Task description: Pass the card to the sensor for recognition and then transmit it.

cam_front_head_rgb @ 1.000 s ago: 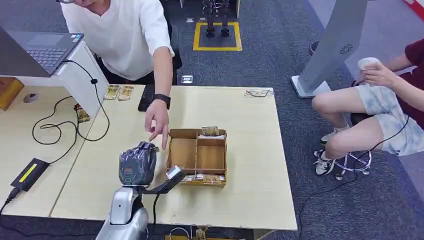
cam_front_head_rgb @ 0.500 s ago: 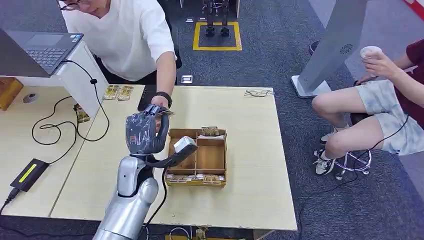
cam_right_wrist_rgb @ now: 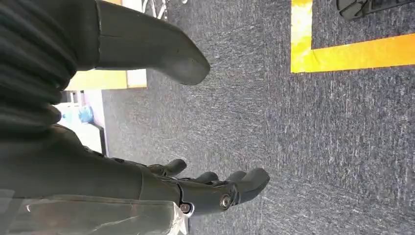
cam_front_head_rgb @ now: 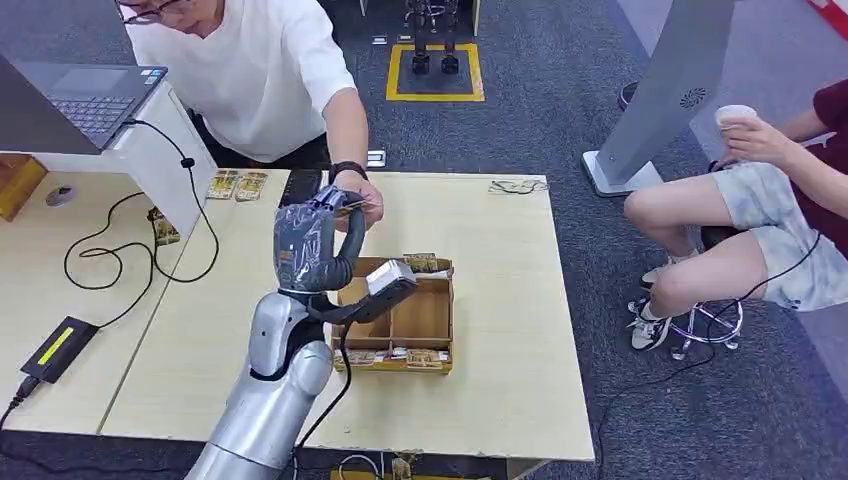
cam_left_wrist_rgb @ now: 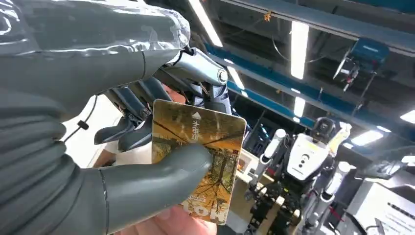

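Observation:
My left hand is raised above the table with its back toward me. It pinches a brown and gold card between the thumb and the dark fingers. The card's edge sticks out at the top of the hand. A person in a white shirt reaches across the table, and their hand touches the card's far end. A black box with a yellow strip lies on the left table. My right hand hangs over the grey carpet, fingers spread and holding nothing.
A wooden compartment tray with cards along its edges sits just right of my left arm. Two more cards lie at the table's far edge. A laptop stands on a white stand, cables trailing. Another person sits at the right.
My left hand has lifted from the table beside the tray and moved up and away with the card. The person's hand has come back from the tray to meet the card.

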Motion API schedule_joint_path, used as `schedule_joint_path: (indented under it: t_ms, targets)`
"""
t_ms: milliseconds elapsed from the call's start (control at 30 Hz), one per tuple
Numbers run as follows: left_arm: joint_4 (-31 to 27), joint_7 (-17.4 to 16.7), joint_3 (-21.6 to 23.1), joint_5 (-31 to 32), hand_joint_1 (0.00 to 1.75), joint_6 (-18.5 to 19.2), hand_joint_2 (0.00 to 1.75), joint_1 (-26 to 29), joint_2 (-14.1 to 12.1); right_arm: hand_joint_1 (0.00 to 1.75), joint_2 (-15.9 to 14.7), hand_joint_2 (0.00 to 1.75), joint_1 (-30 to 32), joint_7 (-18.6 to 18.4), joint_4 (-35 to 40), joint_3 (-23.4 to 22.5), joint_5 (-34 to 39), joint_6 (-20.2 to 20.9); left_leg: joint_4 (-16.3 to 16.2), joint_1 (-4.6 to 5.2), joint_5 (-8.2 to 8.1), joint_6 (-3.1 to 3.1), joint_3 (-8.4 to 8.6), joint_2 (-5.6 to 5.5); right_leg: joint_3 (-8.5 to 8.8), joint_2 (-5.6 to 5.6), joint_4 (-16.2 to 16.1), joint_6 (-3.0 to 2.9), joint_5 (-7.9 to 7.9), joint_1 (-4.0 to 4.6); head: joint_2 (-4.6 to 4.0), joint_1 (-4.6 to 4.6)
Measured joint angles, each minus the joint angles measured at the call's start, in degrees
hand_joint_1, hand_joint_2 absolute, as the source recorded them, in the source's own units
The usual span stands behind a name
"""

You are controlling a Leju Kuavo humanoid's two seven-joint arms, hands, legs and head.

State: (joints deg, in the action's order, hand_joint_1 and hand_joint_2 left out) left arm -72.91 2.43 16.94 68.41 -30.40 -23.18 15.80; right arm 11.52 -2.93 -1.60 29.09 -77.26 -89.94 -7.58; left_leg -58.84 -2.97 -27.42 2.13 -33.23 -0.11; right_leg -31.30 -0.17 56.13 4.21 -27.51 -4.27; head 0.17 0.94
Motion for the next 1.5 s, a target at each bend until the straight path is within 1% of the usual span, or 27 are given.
schedule_joint_path:
  t_ms: [33, 67, 100, 167, 300, 633, 667, 767, 800, 900, 1033, 1133, 1233, 1267, 1400, 1500]
  targets:
    - [0.00, 0.00, 0.02, -0.26, 1.75, 0.24, 1.75, 0.00, 0.00, 0.00, -0.06, 1.75, 0.00, -0.04, -0.07, 0.00, 0.00, 0.02, 0.00, 0.00, 0.00, 0.00, 0.00, 0.00, 0.00, 0.00, 0.00, 0.00, 0.00, 0.00, 0.00, -0.02]
    - [0.00, 0.00, 0.07, -0.39, 0.63, 0.50, 1.75, 0.00, 0.00, 0.00, -0.09, 1.75, 0.00, -0.09, -0.09, 0.00, 0.00, 0.02, 0.00, 0.00, 0.00, 0.00, 0.00, 0.00, 0.00, 0.00, 0.00, 0.00, 0.00, 0.00, 0.00, 0.00]
    - [0.00, 0.00, 0.11, -0.53, 0.00, 0.66, 1.75, 0.00, 0.00, 0.00, -0.11, 1.75, -0.01, -0.13, -0.11, 0.00, 0.00, 0.02, 0.00, 0.00, -0.01, 0.00, -0.01, 0.00, 0.00, 0.00, 0.00, 0.00, -0.01, 0.00, 0.00, -0.02]
    - [0.00, -0.02, 0.20, -0.70, 0.00, 1.42, 1.75, 0.02, 0.00, 0.00, -0.15, 1.75, -0.04, -0.15, -0.13, 0.00, 0.00, 0.02, 0.00, 0.00, -0.01, 0.00, -0.01, 0.00, -0.01, 0.00, 0.00, 0.00, -0.01, 0.00, 0.00, -0.02]
    - [0.00, -1.20, 0.50, -0.24, 0.00, 2.91, 1.75, 0.04, -0.04, 0.00, -0.22, 1.75, -0.06, -0.42, -0.13, 0.00, -0.02, 0.09, 0.00, 0.00, -0.01, 0.00, -0.01, 0.00, -0.01, 0.00, 0.00, 0.00, -0.01, 0.00, 0.00, 0.00]
    - [0.07, -1.20, 0.61, 0.33, 0.00, 2.03, 1.75, 0.31, -0.31, 0.00, -0.22, 1.75, -0.05, -0.59, -0.13, 0.00, -0.04, 0.28, 0.00, 0.00, -0.01, 0.00, -0.02, 0.00, 0.00, 0.00, 0.00, 0.00, -0.01, 0.00, 0.00, 0.00]
    - [0.07, -1.20, 0.61, 0.35, 0.00, 2.01, 0.00, 0.32, -0.39, 0.00, -0.20, 1.75, -0.05, -0.59, -0.11, 0.00, -0.04, 0.31, 0.00, 0.00, -0.01, 0.00, -0.02, 0.00, 0.00, 0.00, 0.00, 0.00, -0.01, 0.00, 0.00, 0.00]
    - [0.07, -1.18, 0.61, 0.46, 0.00, 1.55, 0.00, 0.42, -0.61, 0.00, -0.22, 1.75, -0.05, -0.59, -0.11, 0.00, -0.04, 0.39, 0.00, 0.00, -0.01, 0.00, -0.02, 0.00, -0.01, 0.00, 0.00, 0.00, -0.01, 0.00, 0.00, 0.00]
    - [0.04, -0.85, 0.61, 0.15, 0.00, 1.18, 1.75, 0.52, -0.63, 0.00, -0.22, 1.75, -0.06, -0.57, -0.11, 0.00, -0.04, 0.39, 0.00, 0.00, -0.01, 0.00, -0.03, 0.00, 0.00, 0.00, 0.00, 0.00, -0.01, 0.00, 0.00, -0.02]
    - [-0.68, 1.10, 0.61, -1.45, 0.00, 0.17, 1.75, 1.49, -0.90, 0.00, -0.20, 1.75, -0.05, -0.57, -0.11, 0.00, -0.04, 0.46, 0.00, 0.00, -0.01, 0.00, -0.03, 0.00, 0.00, 0.00, 0.00, 0.00, -0.01, 0.00, 0.00, -0.02]
    - [-3.62, 4.74, 0.63, -5.39, 0.00, -1.59, 1.75, 3.82, -1.53, 0.00, -0.20, 1.75, 0.03, -0.70, 0.07, 0.00, -0.04, 0.63, 0.00, 0.00, -0.01, 0.00, -0.03, 0.00, -0.01, 0.00, 0.00, 0.00, -0.02, 0.00, 0.00, 0.00]
    - [-6.01, 6.90, 0.76, -7.34, 0.00, -1.72, 1.75, 5.73, -1.94, 0.00, -0.13, 1.75, 0.27, -1.16, 0.94, 0.00, -0.04, 0.72, 0.00, 0.00, -0.01, 0.00, -0.03, 0.00, -0.01, -0.01, 0.00, 0.01, -0.02, 0.00, 0.00, -0.02]
    - [-7.85, 8.15, 1.01, -8.20, 0.00, -1.57, 1.75, 7.18, -2.25, 0.00, 0.09, 1.75, 0.48, -1.40, 2.14, -0.02, -0.04, 1.23, 0.00, 0.00, -0.01, 0.00, -0.03, 0.00, -0.01, -0.01, 0.00, 0.01, -0.02, 0.00, 0.00, -0.02]
    - [-8.44, 8.72, 1.07, -8.88, 0.00, -1.40, 1.75, 7.68, -2.36, 0.00, 0.29, 1.75, 0.59, -1.46, 2.78, -0.02, -0.04, 1.49, 0.00, 0.00, -0.01, 0.00, -0.03, 0.00, -0.01, 0.00, 0.00, 0.01, -0.02, 0.00, 0.00, -0.02]
    - [-11.83, 12.88, 1.68, -13.55, 0.00, -0.89, 1.75, 10.83, -2.95, 0.00, 1.60, 1.75, 1.10, -2.01, 6.28, -0.55, -0.04, 3.56, 0.01, 0.00, -0.01, 0.00, -0.03, 0.00, -0.02, 0.00, 0.00, 0.01, -0.02, 0.00, 0.00, 0.02]
    - [-13.86, 14.49, 2.08, -14.10, 0.00, -1.05, 1.75, 13.17, -3.41, 0.00, 2.52, 1.75, 1.40, -2.03, 8.57, -1.20, -0.04, 4.46, 0.01, 0.00, -0.02, 0.00, -0.04, 0.00, -0.03, -0.01, 0.00, 0.03, -0.05, 0.00, 0.00, -0.02]
